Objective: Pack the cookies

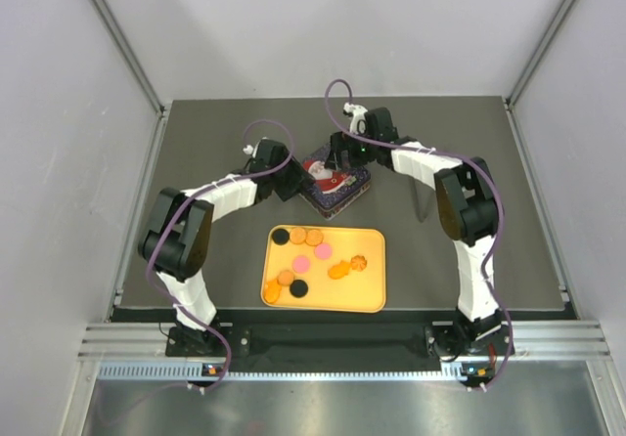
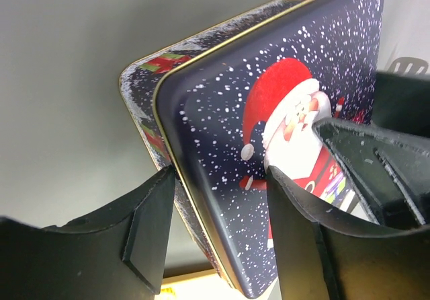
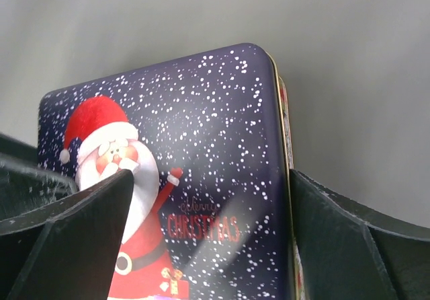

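Note:
The cookies (image 1: 313,255) are small round biscuits in orange, pink and black, lying loose on a yellow tray (image 1: 375,297). A dark blue Santa tin (image 1: 337,187) with its lid on sits behind the tray. My left gripper (image 1: 291,184) is at its left corner. In the left wrist view my gripper (image 2: 220,179) is closed on the tin's (image 2: 222,111) edge, one finger on the side wall and one on the lid. My right gripper (image 1: 344,157) is at the far corner. In the right wrist view its jaws (image 3: 209,185) stand wide apart over the tin (image 3: 201,125).
The tin and tray rest on a dark grey mat (image 1: 196,162) between white side walls. The right gripper's black fingers (image 2: 376,165) show at the right of the left wrist view. A strip of the yellow tray (image 2: 188,288) shows below the tin there.

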Robot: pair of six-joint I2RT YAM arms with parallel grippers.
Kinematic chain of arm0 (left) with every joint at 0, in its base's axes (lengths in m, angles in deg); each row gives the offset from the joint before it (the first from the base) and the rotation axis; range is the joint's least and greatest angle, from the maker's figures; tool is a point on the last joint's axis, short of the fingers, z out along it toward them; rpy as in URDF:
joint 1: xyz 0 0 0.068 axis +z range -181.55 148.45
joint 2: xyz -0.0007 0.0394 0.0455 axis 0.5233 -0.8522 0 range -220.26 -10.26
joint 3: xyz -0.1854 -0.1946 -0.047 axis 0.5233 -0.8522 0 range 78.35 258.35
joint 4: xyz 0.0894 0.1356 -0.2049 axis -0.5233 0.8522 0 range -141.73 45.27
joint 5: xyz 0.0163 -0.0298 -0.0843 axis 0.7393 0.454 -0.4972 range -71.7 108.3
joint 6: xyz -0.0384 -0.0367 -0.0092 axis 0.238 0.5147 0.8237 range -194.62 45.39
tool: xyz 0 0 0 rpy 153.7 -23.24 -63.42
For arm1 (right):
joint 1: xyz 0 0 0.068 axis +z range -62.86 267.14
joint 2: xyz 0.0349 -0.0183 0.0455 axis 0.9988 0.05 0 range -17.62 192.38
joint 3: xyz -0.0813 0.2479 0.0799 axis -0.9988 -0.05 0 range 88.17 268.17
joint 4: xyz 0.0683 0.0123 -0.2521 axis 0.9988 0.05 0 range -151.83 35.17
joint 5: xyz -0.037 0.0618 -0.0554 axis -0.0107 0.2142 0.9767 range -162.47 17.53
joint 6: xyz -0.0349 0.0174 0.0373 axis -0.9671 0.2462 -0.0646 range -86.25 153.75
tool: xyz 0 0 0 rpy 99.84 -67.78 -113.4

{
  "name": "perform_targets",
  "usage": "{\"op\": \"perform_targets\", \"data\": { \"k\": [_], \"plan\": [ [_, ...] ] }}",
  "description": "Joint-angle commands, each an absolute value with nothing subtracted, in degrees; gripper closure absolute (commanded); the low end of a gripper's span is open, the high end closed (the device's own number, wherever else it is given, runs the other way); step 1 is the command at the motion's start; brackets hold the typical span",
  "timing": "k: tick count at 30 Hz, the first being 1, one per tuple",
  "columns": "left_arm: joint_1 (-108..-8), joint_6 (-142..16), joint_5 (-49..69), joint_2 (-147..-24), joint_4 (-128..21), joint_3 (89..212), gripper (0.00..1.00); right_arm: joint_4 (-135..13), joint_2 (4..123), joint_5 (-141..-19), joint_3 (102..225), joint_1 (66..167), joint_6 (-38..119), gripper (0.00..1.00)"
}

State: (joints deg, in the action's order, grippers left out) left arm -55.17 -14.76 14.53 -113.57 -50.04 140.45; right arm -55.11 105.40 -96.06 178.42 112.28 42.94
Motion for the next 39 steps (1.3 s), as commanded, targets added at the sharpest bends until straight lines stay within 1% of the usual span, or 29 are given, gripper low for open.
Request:
{"op": "perform_targets", "data": {
  "k": [1,5,12,16,18,19,20,22,23,25,26,28,29,30,33,34,37,39],
  "plan": [
    [-54.76,-15.2,12.5,-118.36,-54.55,143.29,0.82,-57.92,102.97,-111.39,171.59,114.92,48.77,0.1],
    [-53.7,-16.52,12.94,-120.03,-52.62,146.19,0.82,-61.39,100.51,-113.07,165.35,112.45,52.29,0.13],
    [-52.82,-20.12,14.26,-124.16,-47.34,152.61,0.83,-68.85,98.22,-113.42,157.61,111.48,57.48,0.17],
    [-52.38,-23.1,12.34,-127.85,-43.57,158.58,0.89,-73.25,98.83,-114.04,154.53,111.48,61.17,0.24],
    [-52.21,-23.99,11.72,-129.0,-42.33,161.4,0.87,-73.52,99.36,-113.25,153.82,111.48,61.96,0.25],
    [-52.12,-24.95,11.36,-129.0,-42.33,161.75,0.85,-73.6,99.36,-112.55,153.73,111.4,61.88,0.25],
    [-51.95,-25.22,11.1,-128.91,-42.15,162.36,0.81,-73.52,99.45,-112.2,153.47,111.05,62.23,0.25],
    [-51.07,-26.01,10.4,-128.04,-41.98,162.63,0.78,-73.78,99.54,-111.67,153.29,110.69,62.75,0.25],
    [-50.72,-26.36,9.7,-127.86,-41.89,162.81,0.74,-73.87,99.62,-111.49,153.38,110.6,63.28,0.25],
    [-49.57,-27.15,8.55,-127.16,-41.54,163.16,0.71,-73.96,99.71,-111.06,153.64,110.43,63.72,0.25],
    [-49.31,-27.5,8.03,-126.9,-41.71,163.16,0.66,-73.96,99.97,-110.88,154.08,110.34,63.98,0.24],
    [-48.69,-28.82,6.0,-126.45,-41.8,163.6,0.61,-73.78,100.15,-110.27,154.52,110.25,64.34,0.23],
    [-48.52,-29.35,5.56,-126.11,-42.06,163.6,0.56,-73.69,100.33,-110.09,154.96,110.17,64.6,0.23],
    [-48.34,-30.05,4.78,-125.41,-42.24,163.6,0.45,-73.61,100.5,-110.0,155.22,110.08,64.69,0.23],
    [-47.9,-32.51,4.42,-123.65,-41.54,164.22,0.33,-72.99,101.12,-109.74,156.02,109.9,64.95,0.22],
    [-47.73,-33.91,4.59,-123.29,-40.93,164.65,0.26,-72.82,101.03,-109.47,156.19,109.73,64.95,0.21],
    [-47.02,-35.94,4.07,-121.27,-39.61,164.66,0.22,-72.38,101.21,-109.12,156.72,109.46,65.04,0.2],
    [-46.32,-36.91,4.59,-119.78,-38.12,164.31,0.22,-72.2,101.47,-109.29,157.16,109.29,65.04,0.2]
  ]
}}
